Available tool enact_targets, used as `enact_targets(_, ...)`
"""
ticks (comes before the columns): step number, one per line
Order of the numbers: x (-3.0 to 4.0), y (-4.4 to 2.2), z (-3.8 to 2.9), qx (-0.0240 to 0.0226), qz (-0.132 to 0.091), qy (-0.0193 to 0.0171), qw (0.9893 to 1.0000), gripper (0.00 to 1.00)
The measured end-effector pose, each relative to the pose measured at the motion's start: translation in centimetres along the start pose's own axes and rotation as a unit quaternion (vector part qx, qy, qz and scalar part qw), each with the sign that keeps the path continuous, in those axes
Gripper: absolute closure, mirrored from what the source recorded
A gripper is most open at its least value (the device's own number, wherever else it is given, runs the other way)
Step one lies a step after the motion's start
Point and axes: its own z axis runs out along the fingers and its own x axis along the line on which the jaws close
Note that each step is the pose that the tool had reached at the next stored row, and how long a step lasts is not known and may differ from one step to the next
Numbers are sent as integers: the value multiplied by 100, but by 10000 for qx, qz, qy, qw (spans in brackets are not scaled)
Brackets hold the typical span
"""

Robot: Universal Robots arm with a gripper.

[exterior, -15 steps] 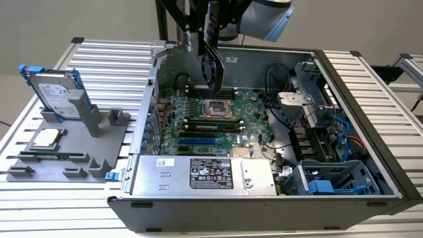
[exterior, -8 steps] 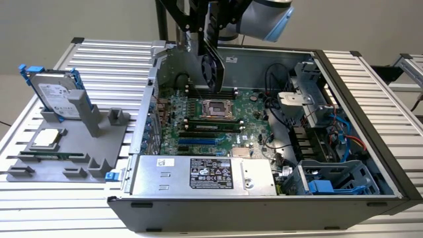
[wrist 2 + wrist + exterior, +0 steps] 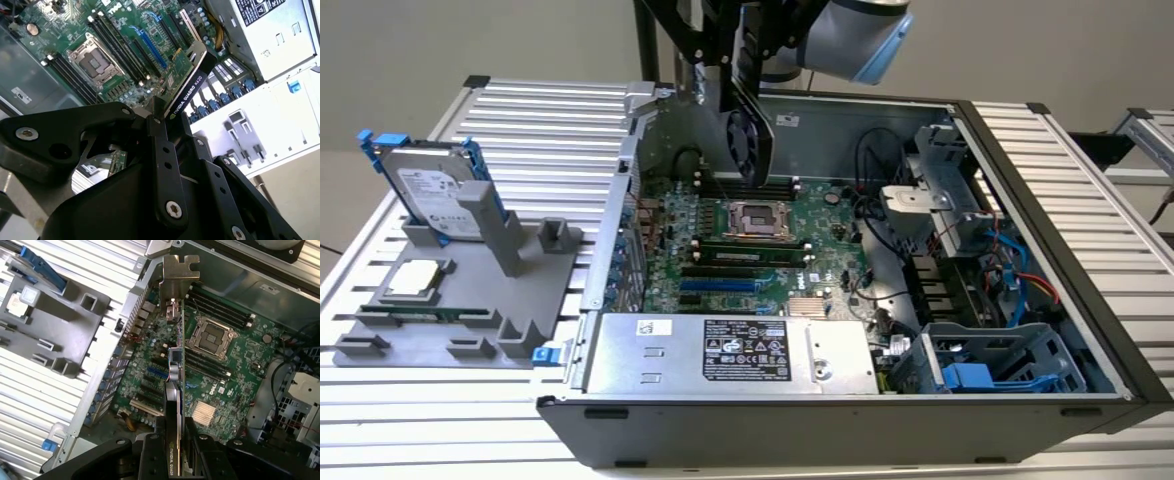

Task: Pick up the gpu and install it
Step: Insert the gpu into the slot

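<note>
The gpu [image 3: 750,135] hangs on edge above the green motherboard [image 3: 747,240] inside the open computer case [image 3: 854,420], its black cooler with a fan showing in the exterior view. My gripper [image 3: 736,50] is shut on the card's upper end. In the first wrist view the gpu [image 3: 175,365] is edge-on, its silver end bracket [image 3: 177,275] farthest from my gripper [image 3: 175,437], over the expansion slots [image 3: 150,390] beside the processor socket [image 3: 212,335]. In the second wrist view the gpu [image 3: 187,92] sticks out of my gripper [image 3: 170,127] above the board.
A grey fixture [image 3: 467,300] stands at the exterior view's left on the slatted table, holding a hard drive in a blue frame [image 3: 434,185], a processor [image 3: 414,278] and a memory stick [image 3: 427,313]. The power supply [image 3: 734,355], cables and a drive cage [image 3: 1001,365] crowd the case.
</note>
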Motion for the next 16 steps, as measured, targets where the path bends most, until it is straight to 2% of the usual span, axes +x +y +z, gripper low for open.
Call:
enact_targets(6, 0, 0, 0, -1, -39, 2, 10000, 100)
enact_targets(16, 0, 0, 0, -8, -424, 21, 9991, 100)
